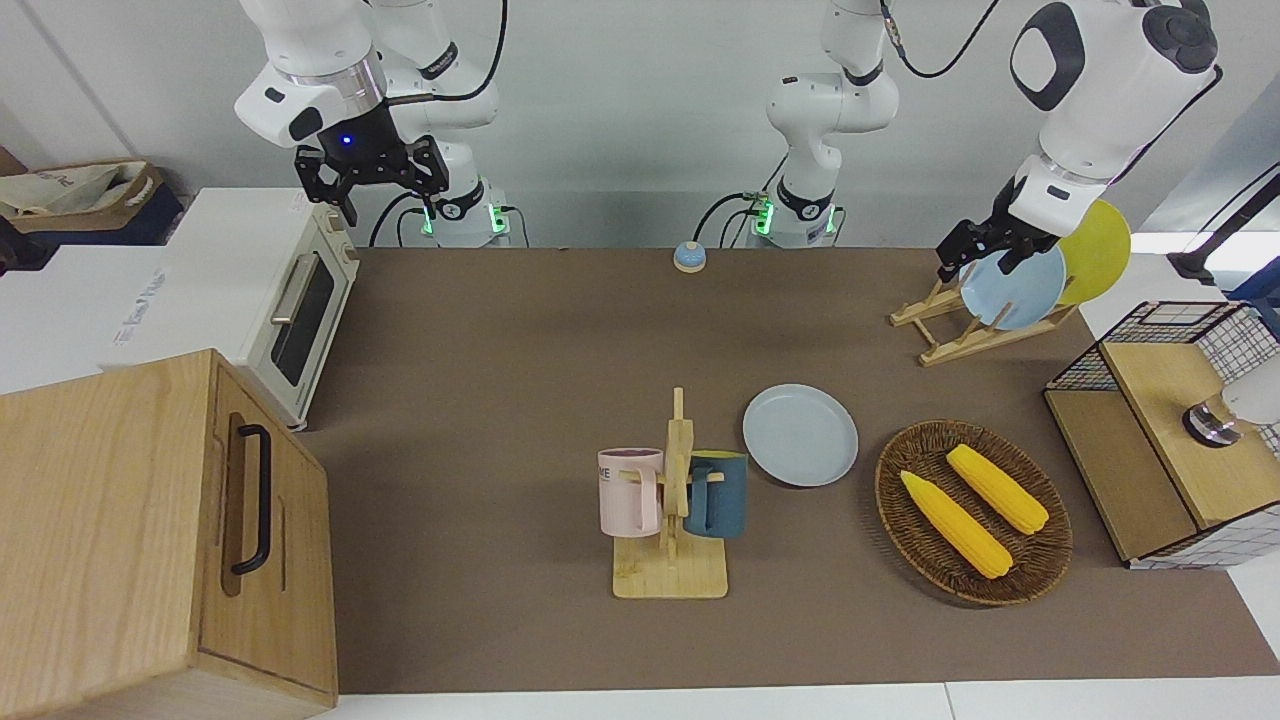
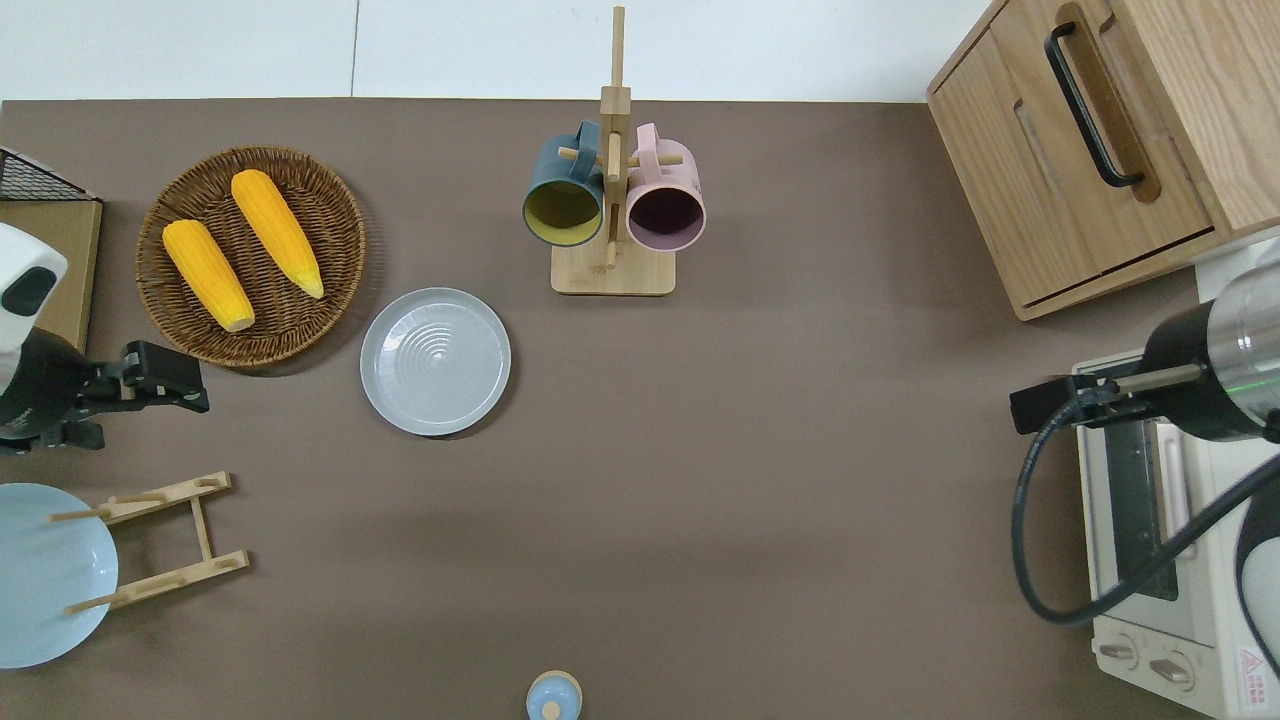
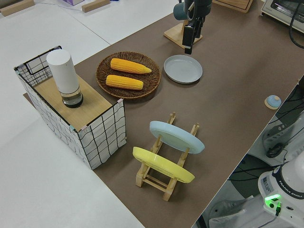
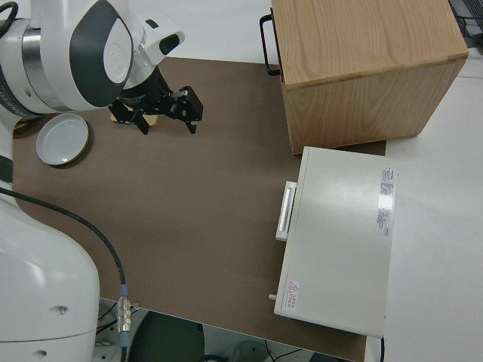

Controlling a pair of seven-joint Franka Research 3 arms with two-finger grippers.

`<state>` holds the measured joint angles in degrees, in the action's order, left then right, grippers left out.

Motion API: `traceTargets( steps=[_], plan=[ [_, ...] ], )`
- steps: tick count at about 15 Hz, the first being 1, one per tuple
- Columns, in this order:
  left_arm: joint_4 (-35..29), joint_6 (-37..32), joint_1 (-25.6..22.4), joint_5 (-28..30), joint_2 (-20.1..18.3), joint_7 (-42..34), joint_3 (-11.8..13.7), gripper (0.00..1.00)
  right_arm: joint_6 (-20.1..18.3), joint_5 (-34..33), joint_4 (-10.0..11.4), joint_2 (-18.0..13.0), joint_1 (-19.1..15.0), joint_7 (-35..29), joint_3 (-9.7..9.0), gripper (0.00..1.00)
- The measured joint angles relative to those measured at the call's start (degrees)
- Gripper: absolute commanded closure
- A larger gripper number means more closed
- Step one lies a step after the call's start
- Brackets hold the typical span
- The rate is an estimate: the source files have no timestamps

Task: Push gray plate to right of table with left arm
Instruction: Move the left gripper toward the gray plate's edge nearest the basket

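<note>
Pale gray-blue, the gray plate (image 2: 435,361) lies flat and face up on the brown desk (image 2: 760,480), its rings of the well showing; being round, it has no long axis and points no way. It sits just beside the wicker basket (image 2: 345,215) of two corn cobs (image 2: 277,231), toward the left arm's end, and nearer to the robots than the mug rack (image 2: 612,275). The left end effector (image 2: 170,378) hangs in the air near the basket, apart from the plate; its fingers are spread. The right arm is parked, its end effector (image 1: 372,178) spread.
</note>
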<state>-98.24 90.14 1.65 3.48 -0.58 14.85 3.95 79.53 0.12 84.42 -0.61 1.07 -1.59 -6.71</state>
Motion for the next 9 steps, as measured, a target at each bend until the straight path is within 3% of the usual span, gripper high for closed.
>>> traceTargets(
  steps=[4, 9],
  plan=[
    [-2.44, 2.98, 0.82, 0.36, 0.07, 4.39, -0.39, 0.01, 0.00, 0.00, 0.00, 0.00, 0.00, 0.00, 0.00, 0.017],
    [-8.33, 11.18, 1.22, 0.35, 0.43, 11.36, -4.22, 0.01, 0.00, 0.00, 0.00, 0.00, 0.00, 0.00, 0.00, 0.017]
  ],
)
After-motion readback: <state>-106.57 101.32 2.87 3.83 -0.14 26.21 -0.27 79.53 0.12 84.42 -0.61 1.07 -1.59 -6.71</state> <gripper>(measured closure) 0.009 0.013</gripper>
